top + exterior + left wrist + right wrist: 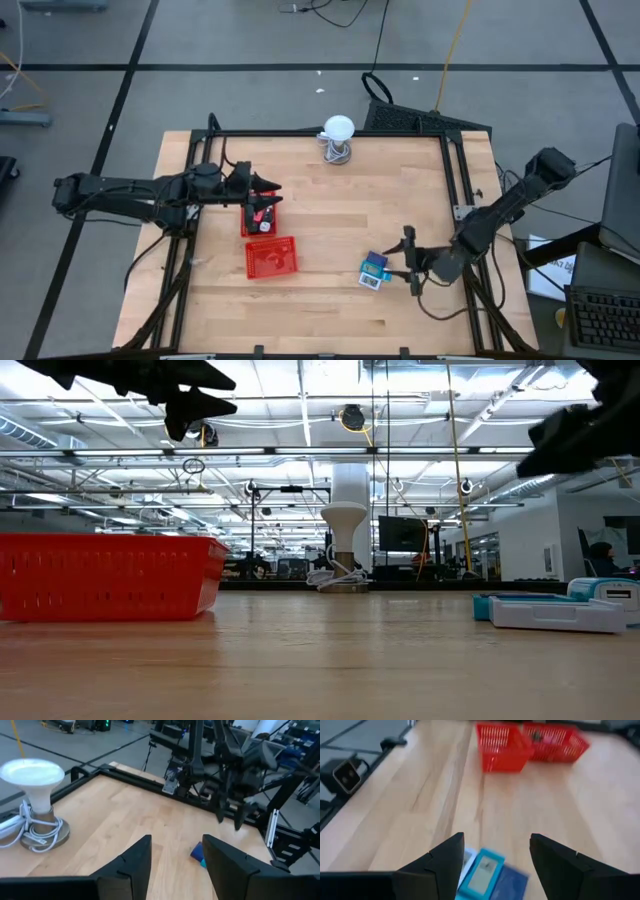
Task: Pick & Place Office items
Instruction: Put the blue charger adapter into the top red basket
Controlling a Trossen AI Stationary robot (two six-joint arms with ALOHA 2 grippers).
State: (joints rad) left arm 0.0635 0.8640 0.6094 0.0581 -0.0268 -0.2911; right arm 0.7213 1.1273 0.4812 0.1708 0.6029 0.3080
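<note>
The teal-blue device (pixel 373 270) with a grey display lies flat on the table at the near right, beside a white piece (pixel 467 860) and a dark blue piece (pixel 512 882). It also shows in the right wrist view (pixel 482 875) and the low view (pixel 555 610). My right gripper (pixel 403 262) is open and empty, just right of the device and above the table (pixel 495 840). My left gripper (pixel 268 188) is open and empty, raised over the far red mesh tray (pixel 260 215), which holds small pieces.
A second red mesh tray (pixel 270 257) stands just nearer than the first. The white lamp bulb on a round base (pixel 338 140) is at the table's far edge. Bare wood lies between the trays and the device. A black frame (pixel 455 180) runs along the table's sides.
</note>
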